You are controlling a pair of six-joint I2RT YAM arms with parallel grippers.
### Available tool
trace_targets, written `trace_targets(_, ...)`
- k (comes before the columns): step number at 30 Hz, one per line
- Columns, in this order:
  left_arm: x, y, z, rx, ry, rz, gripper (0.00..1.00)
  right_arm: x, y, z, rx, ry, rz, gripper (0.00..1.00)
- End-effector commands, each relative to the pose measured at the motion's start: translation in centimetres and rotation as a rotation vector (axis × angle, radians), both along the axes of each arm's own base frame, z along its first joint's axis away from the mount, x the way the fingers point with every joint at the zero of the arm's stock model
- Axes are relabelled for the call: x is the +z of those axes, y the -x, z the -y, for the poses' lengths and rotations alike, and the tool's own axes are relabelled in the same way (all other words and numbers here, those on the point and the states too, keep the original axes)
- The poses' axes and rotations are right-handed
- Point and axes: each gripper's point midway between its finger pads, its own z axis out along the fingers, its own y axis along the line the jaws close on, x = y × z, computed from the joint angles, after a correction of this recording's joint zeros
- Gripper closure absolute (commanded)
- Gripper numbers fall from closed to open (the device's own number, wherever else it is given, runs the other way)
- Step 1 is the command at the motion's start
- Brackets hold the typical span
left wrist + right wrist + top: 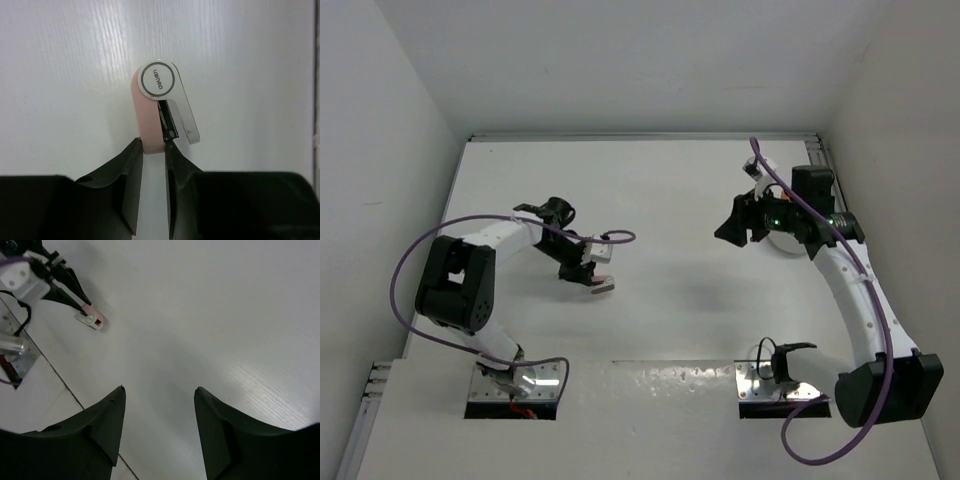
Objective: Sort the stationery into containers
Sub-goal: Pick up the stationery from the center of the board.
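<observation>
L gripper (154,146) has its jaws pinched onto the near end of the small pinkish-brown block (150,115), a rounded pink body w/ a white round-labelled top & a metal strip along its right side; it sits low at the desk (670,190), left of centre, and whether it rests on the surface or is just off it can't be told. R gripper (159,392) is open w/ nothing betw. its jaws, held above bare desk at the far right. It's just beside a white tub (784,246) that is mostly hidden by the R arm.
</observation>
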Motion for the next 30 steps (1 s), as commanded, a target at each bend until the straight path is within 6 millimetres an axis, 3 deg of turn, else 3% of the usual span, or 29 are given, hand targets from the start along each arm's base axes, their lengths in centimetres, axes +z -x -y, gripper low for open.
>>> trace_targets(1, 4.3, 0.8, 3.3, 0.102, 0.217, -0.195, 0.96, 1.2, -0.4, 0.2, 0.060, 0.077, 0.179, 0.43)
trace_targets(5, 7.2, 1.3, 5.4, 0.195, 0.323, -0.401, 1.00, 1.9, 0.3, -1.1, 0.177, 0.144, 0.297, 0.43)
trace_targets(7, 9.0, 1.4, 6.4, 0.199, 0.397, -0.478, 1.00, 2.9, 1.1, -2.7, 0.297, 0.182, 0.381, 0.44)
trace_targets(11, 11.8, 1.8, 7.8, 0.254, 0.487, -0.658, 1.00, 3.5, 4.4, -6.3, 0.570, 0.253, 0.488, 0.47)
trace_targets(13, 13.0, 2.3, 8.6, 0.232, 0.514, -0.721, 1.00, 3.4, 5.1, -7.2, 0.661, 0.321, 0.563, 0.47)
trace_targets(14, 13.1, 2.6, 8.8, 0.223, 0.515, -0.745, 1.00, 3.2, 6.3, -8.5, 0.736, 0.326, 0.594, 0.47)
trace_targets(16, 13.9, 4.2, 9.3, 0.172, 0.528, -0.790, 1.00, 2.7, 6.8, -9.5, 0.808, 0.378, 0.654, 0.47)
trace_targets(20, 14.4, 4.4, 9.8, 0.158, 0.510, -0.817, 1.00, 1.9, 9.1, -13.0, 0.978, 0.409, 0.736, 0.45)
trace_targets(30, 14.7, 5.8, 10.2, 0.152, 0.486, -0.812, 1.00, 0.4, 9.0, -17.2, 1.107, 0.471, 0.794, 0.43)
